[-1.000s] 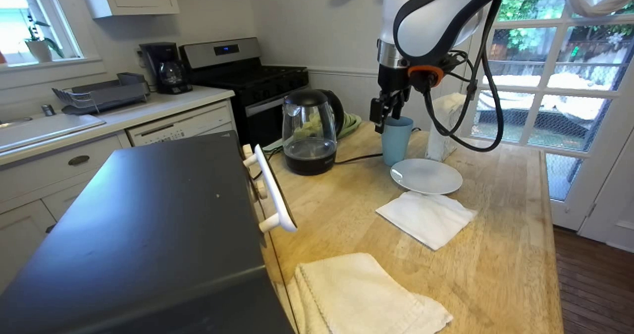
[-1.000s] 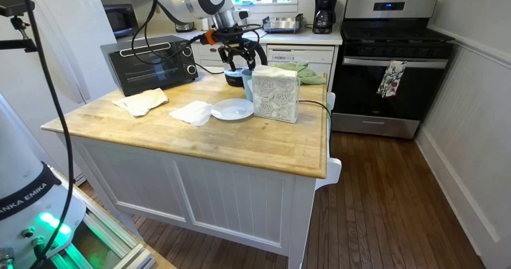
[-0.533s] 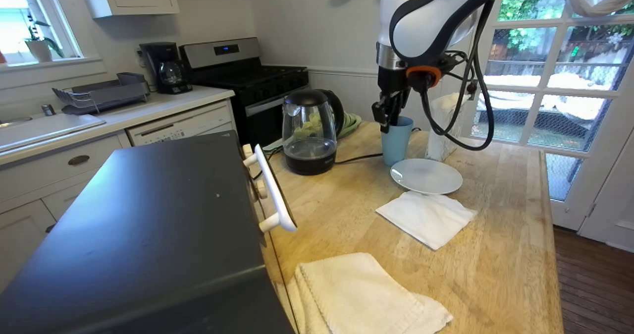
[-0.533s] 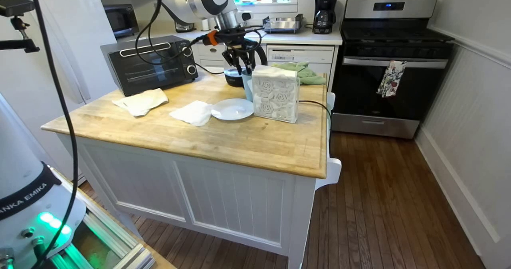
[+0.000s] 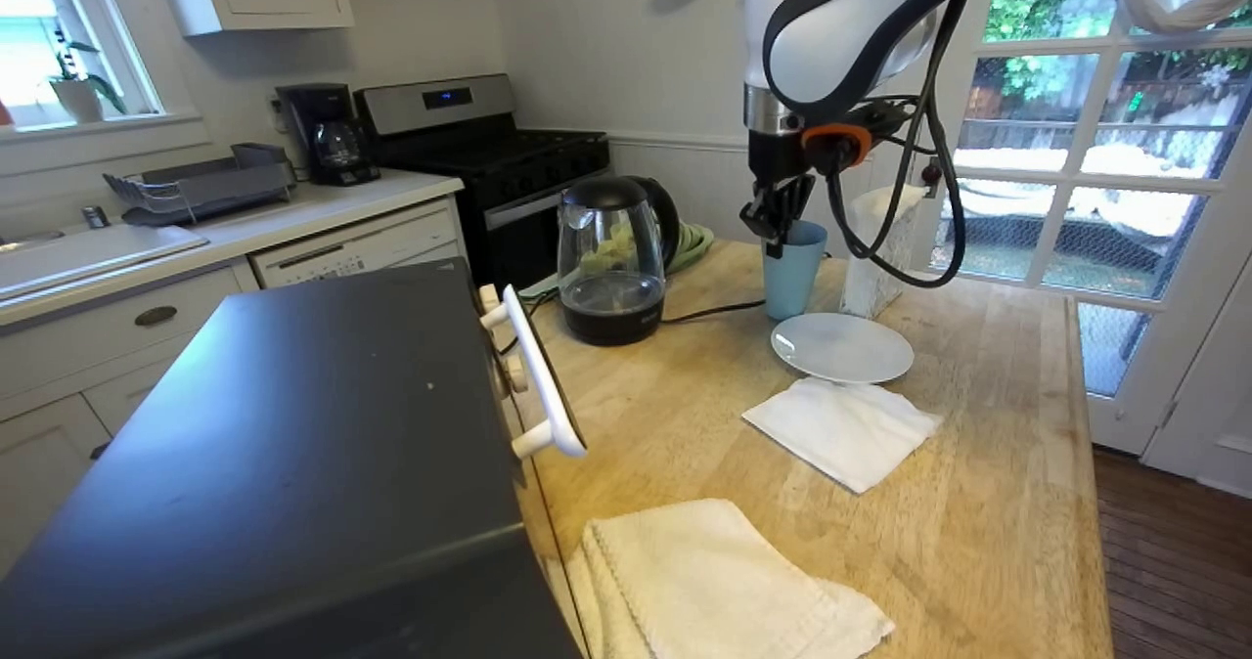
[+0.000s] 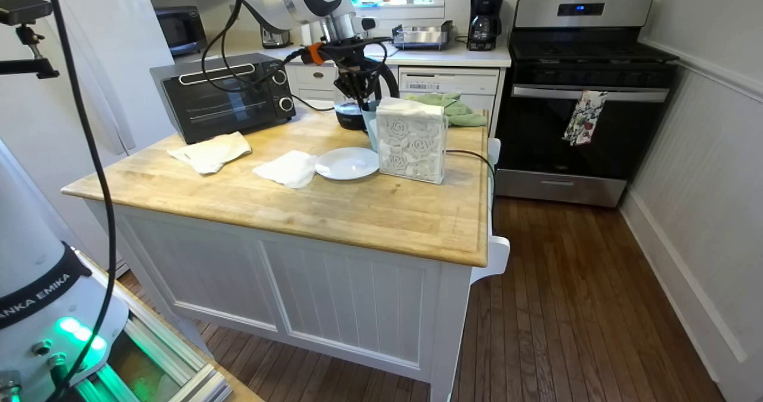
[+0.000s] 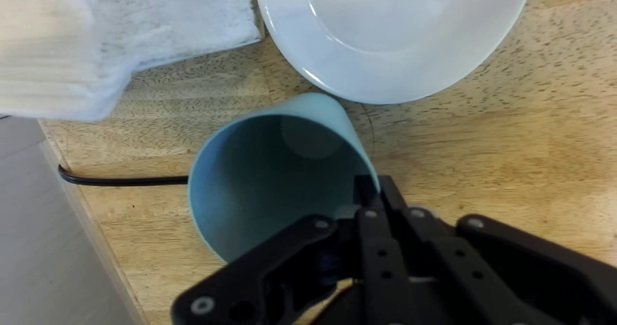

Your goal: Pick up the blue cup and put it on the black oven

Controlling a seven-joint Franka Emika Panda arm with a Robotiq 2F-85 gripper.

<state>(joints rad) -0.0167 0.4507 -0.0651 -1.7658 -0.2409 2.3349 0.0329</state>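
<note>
Wrist view: Looked down into the blue cup (image 7: pixel 279 185), with part of the rim held fast.
Pincer (image 7: pixel 377 192): Found closed on the blue cup, astride the wall at a single place on the rim, one side inside and one outside.
Cup position: Noted at the counter (image 5: pixel 978 424), slightly tilted, just beside the plate (image 7: pixel 385 31) and near the napkin holder (image 6: pixel 411 142). Could not confirm any clearance beneath the base.
Black oven (image 5: pixel 293 424): Seen well apart from the cup in both exterior views. Judged awaiting delivery, with only the grasp accomplished.
Rim hold: Judged prone to swing or twist under a quick start, owing to a one-sided grip far off the cup's middle.
Plate: Judged liable to a knock from the cup's base, caused by sideways travel ahead of sufficient lift.
Kettle (image 5: pixel 612 287): Observed standing between cup and oven in an exterior view. Rated the chief obstacle; apt to be struck on a low, direct path.
Oven handle (image 5: pixel 537 371): Noted projecting from the front. Judged able to catch the cup on a shallow approach.
Oven top: Appeared smooth and flat. Foresaw tipping at release, if lowered at a lean.
</note>
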